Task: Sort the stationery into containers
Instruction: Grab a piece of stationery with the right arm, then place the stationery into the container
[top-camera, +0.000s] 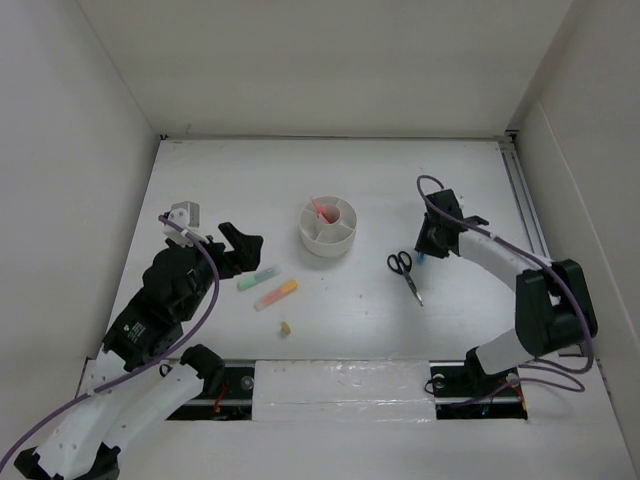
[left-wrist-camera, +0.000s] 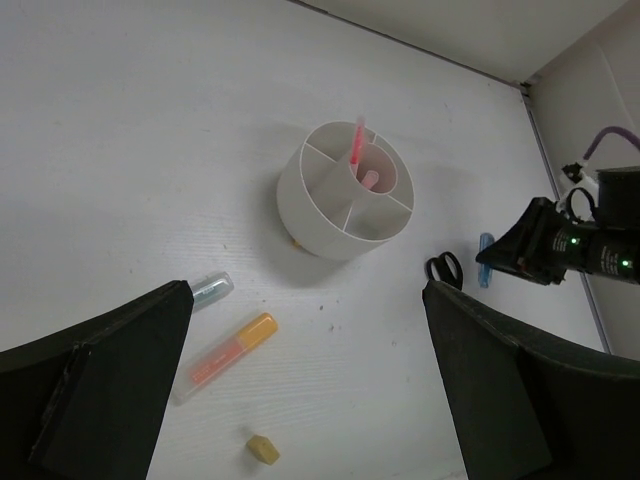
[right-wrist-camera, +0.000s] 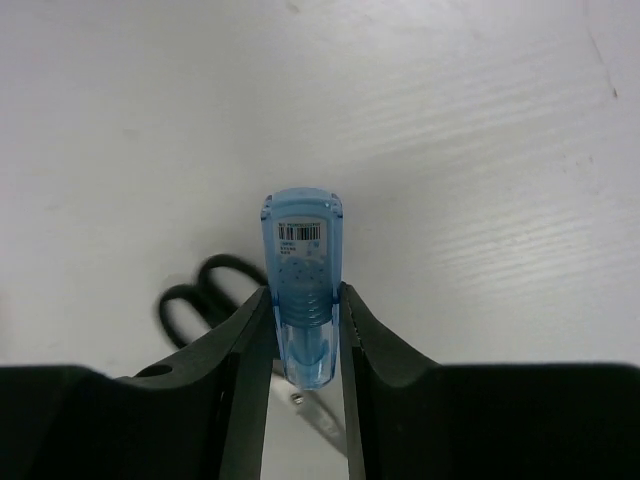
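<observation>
Glossy translucent blue plastic highlighter (right-wrist-camera: 302, 280), smooth white plastic organizer (left-wrist-camera: 315, 215), matt table (top-camera: 400, 180)

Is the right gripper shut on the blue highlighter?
Shut on it: the right gripper has both fingers pressed against the blue highlighter.

From above and behind, the top camera took in the whole white table (top-camera: 230, 190). The left wrist view shared its round white plastic organizer (left-wrist-camera: 310, 215). The right wrist camera looked closely down at a translucent blue highlighter (right-wrist-camera: 302, 260).

You have one green highlighter (top-camera: 258, 278), one orange highlighter (top-camera: 277, 294) and one blue highlighter (right-wrist-camera: 301, 290): three in all. Count one pair of scissors (top-camera: 404, 270), one eraser bit (top-camera: 285, 328), one organizer (left-wrist-camera: 320, 220), and one pink pen (left-wrist-camera: 356, 145), possibly two.
</observation>
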